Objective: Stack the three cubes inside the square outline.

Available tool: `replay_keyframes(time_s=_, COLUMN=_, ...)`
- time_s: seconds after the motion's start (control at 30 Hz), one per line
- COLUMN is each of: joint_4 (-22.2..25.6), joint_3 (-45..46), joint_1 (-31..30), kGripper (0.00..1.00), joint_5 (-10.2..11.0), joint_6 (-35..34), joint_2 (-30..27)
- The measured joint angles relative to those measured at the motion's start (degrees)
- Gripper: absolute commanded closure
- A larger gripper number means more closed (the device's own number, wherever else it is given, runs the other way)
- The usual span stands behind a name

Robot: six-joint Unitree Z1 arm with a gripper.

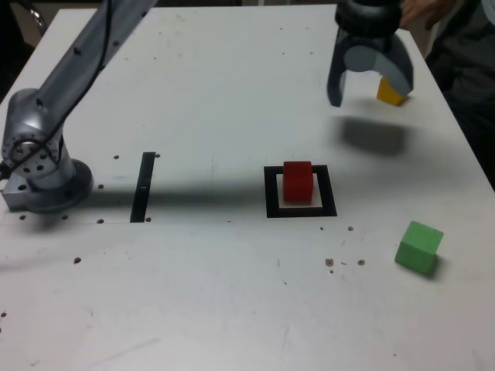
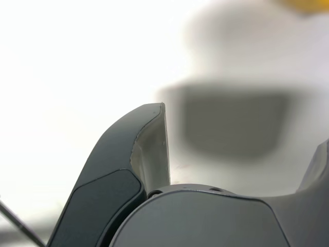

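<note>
The red cube (image 1: 298, 182) sits inside the square outline (image 1: 272, 193), a flat thick black frame with a white centre, and it looks like a plain matte block with soft edges. The frame is about twice as wide as the cube, but just a thin white band shows at the cube's front. The green cube (image 1: 418, 247) lies well apart, toward the exterior view's right and nearer to the camera, turned a bit so that 1 corner points forward. The yellow cube (image 1: 389, 91) is at the far side of the white table (image 1: 216, 309), partly hidden behind the gripper (image 1: 370, 86); in the wrist view only a blurred yellow edge (image 2: 306, 4) shows. The gripper hangs above the table just beside the yellow cube, its 2 curved dark jaws spread wide apart with nothing between them, and its soft shadow falls on the table below. In the wrist view 1 finger (image 2: 149, 154) shows a smooth dark shell and a pale inner pad. A narrow black strip (image 1: 143, 187) lies toward the exterior view's left, near the arm's round metal base (image 1: 39, 174). The table surface is smooth, with small dark specks.
</note>
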Motion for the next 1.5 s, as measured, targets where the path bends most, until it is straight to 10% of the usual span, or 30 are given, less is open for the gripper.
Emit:
replay_keyframes(time_s=0.6, joint_4=1.3, joint_3=-20.6, joint_1=5.4, kGripper=0.0, joint_5=1.2, joint_6=10.6, joint_2=11.5)
replay_keyframes(time_s=1.13, joint_4=-1.4, joint_3=-22.5, joint_1=5.6, kGripper=0.01, joint_5=1.3, joint_6=33.3, joint_2=13.0)
replay_keyframes(time_s=1.5, joint_4=-0.7, joint_3=-22.5, joint_1=5.6, kGripper=0.07, joint_5=2.1, joint_6=34.4, joint_2=13.8)
